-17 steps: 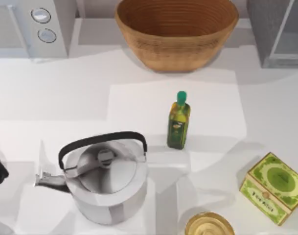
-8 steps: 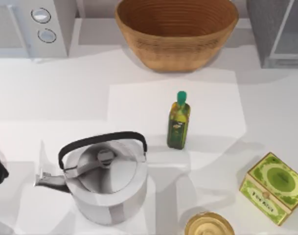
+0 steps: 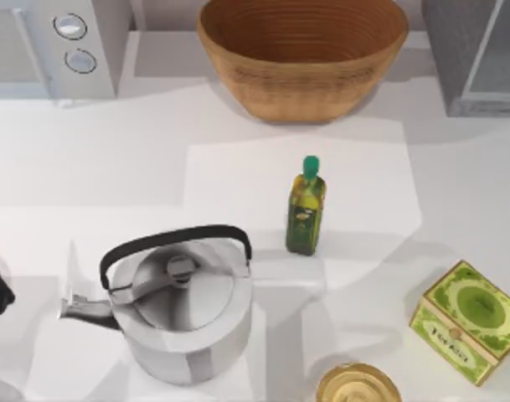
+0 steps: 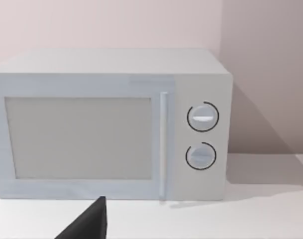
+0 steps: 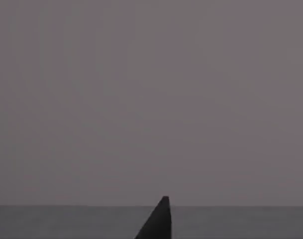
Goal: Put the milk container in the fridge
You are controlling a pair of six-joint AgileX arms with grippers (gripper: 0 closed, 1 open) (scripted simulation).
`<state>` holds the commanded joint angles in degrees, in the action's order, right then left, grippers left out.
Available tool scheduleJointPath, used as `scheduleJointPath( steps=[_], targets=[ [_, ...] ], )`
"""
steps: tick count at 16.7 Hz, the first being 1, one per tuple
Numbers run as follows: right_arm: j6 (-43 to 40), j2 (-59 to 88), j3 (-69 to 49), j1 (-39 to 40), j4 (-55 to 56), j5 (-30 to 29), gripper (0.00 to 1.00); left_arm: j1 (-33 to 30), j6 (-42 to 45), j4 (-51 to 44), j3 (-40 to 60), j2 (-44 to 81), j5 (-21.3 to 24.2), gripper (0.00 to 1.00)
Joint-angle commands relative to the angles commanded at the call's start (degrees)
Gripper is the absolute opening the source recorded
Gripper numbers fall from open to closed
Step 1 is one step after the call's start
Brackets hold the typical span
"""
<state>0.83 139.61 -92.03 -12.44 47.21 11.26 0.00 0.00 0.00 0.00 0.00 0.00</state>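
The fridge point(image 3: 476, 54) is standing at the far right corner of the tabletop point(image 3: 129, 167), just right of the wicker basket point(image 3: 303, 54), and the pictures are not revealing whether its pale door panel is ajar. The milk container is not appearing among the things around the oil bottle point(image 3: 306, 207), so I cannot tell where it is. Taking the oil bottle as the landmark: the kettle point(image 3: 181, 301) is sitting near-left of it, the green tea box point(image 3: 466, 320) near-right, a round golden lid point(image 3: 358, 386) nearer the front edge, and the microwave point(image 3: 54, 46) far to its left. The left hand point(image 4: 86, 224) is waiting well left of the bottle, facing the microwave; the right hand point(image 5: 158, 221) is looking at a blank grey surface. Whether either hand's fingers are apart or together I cannot tell. The risk I am seeing from here is a wrong pick: with the carton unlocated, an arm could be reaching for the tea box or the bottle instead, or sweeping across and toppling the tall, narrow bottle.
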Motion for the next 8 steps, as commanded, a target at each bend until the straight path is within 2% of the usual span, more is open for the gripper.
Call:
scheduleJointPath(
  steps=[2,8],
  targets=[
    [0.00,0.00,0.00,0.00,0.00,0.00,0.98,0.00,0.00,0.00,0.00,0.00,0.00,1.00],
    [0.00,0.00,0.00,0.00,0.00,0.00,1.00,0.00,0.00,0.00,0.00,0.00,0.00,1.00]
  ],
)
